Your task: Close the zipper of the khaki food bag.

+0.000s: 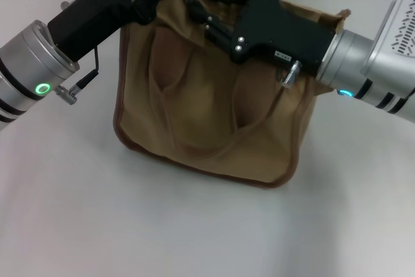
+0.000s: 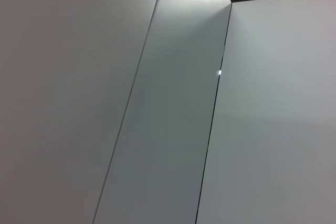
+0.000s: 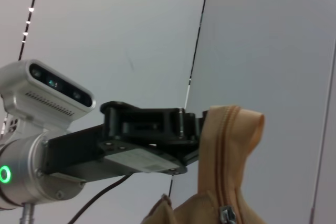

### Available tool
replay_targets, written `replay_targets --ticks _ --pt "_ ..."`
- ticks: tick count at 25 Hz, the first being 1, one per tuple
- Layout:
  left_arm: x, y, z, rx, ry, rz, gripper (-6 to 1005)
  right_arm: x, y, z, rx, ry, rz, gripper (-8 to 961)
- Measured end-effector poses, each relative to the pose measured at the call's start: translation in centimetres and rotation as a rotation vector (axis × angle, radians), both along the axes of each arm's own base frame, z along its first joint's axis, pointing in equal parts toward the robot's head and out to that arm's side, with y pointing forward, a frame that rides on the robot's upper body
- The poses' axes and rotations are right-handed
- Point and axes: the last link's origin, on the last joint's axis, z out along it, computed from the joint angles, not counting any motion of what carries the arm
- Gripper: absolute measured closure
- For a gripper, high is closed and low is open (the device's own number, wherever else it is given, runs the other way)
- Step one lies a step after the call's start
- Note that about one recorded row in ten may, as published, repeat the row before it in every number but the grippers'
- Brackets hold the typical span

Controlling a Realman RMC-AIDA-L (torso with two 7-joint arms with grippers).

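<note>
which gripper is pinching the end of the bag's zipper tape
The left gripper: it clamps the raised end of the zipper. The right gripper is further along the khaki food bag.

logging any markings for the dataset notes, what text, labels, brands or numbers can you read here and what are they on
None can be read.
Small white label on the right gripper body: print too small to read.
Pale sticker on the underside of the left gripper, seen in the right wrist view: no characters legible.
The khaki food bag and the zipper: no print or logo visible.
Left wrist view: only plain wall panels.
</note>
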Motion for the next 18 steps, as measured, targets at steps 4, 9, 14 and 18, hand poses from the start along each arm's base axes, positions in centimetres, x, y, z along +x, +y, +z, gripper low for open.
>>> replay_targets --ticks 4,9,14,18 --pt "-0.01 0.06 0.02 0.003 0.001 0.002 939 -0.23 -0.03 -0.37 -0.007 -0.016 0.009 627" --pt "-0.02 0.14 0.00 0.006 0.004 0.006 938 -0.57 0.33 -0.68 -0.002 -0.040 0.007 629" --pt "-0.04 0.25 -0.03 0.007 0.007 0.011 938 -0.75 0.82 -0.24 0.019 -0.013 -0.021 631" --pt "-0.06 0.28 -0.04 0.008 0.009 0.014 937 -1.08 0.58 -0.69 0.003 -0.018 -0.007 633"
